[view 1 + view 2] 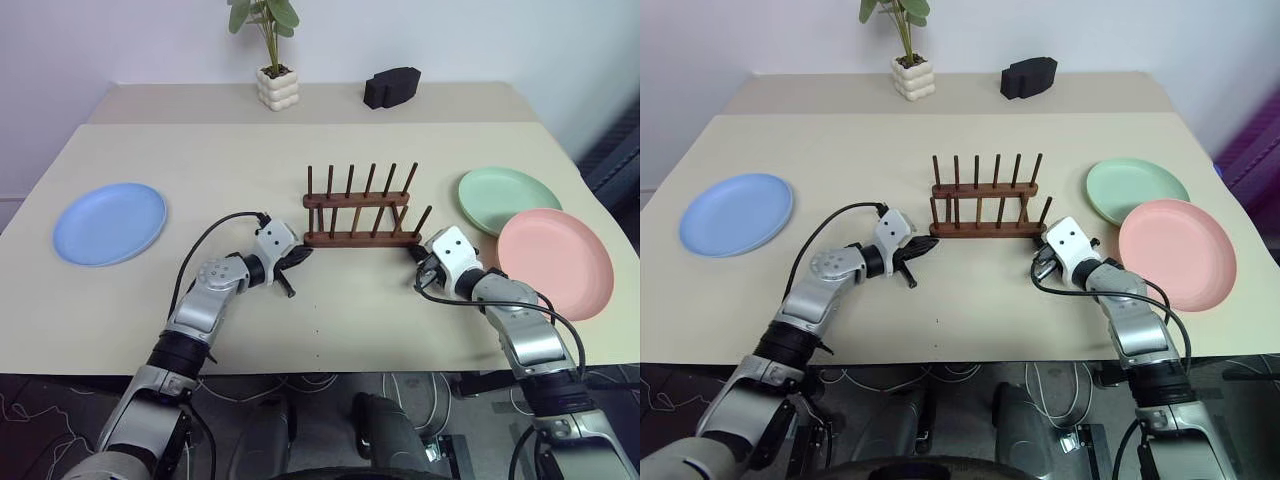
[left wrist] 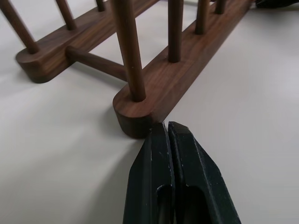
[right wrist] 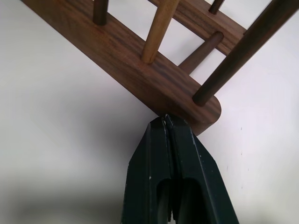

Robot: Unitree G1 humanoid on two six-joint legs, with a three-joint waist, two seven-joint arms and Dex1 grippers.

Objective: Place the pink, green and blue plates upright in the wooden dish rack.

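The wooden dish rack [image 1: 360, 212] stands empty at the table's middle, pegs upright. My left gripper [image 1: 304, 254] is shut, its tips touching the left end of the rack's near rail [image 2: 140, 109]. My right gripper [image 1: 413, 252] is shut too, its tips against the near rail's right end [image 3: 187, 100]. The blue plate [image 1: 109, 222] lies flat at the far left. The green plate [image 1: 508, 199] lies flat at the right, and the pink plate [image 1: 554, 262] sits just in front of it, overlapping its near edge.
A potted plant [image 1: 276, 86] in a white pot and a black block [image 1: 391, 87] stand at the back of the table [image 1: 200, 160]. Black cables loop from both wrists over the tabletop.
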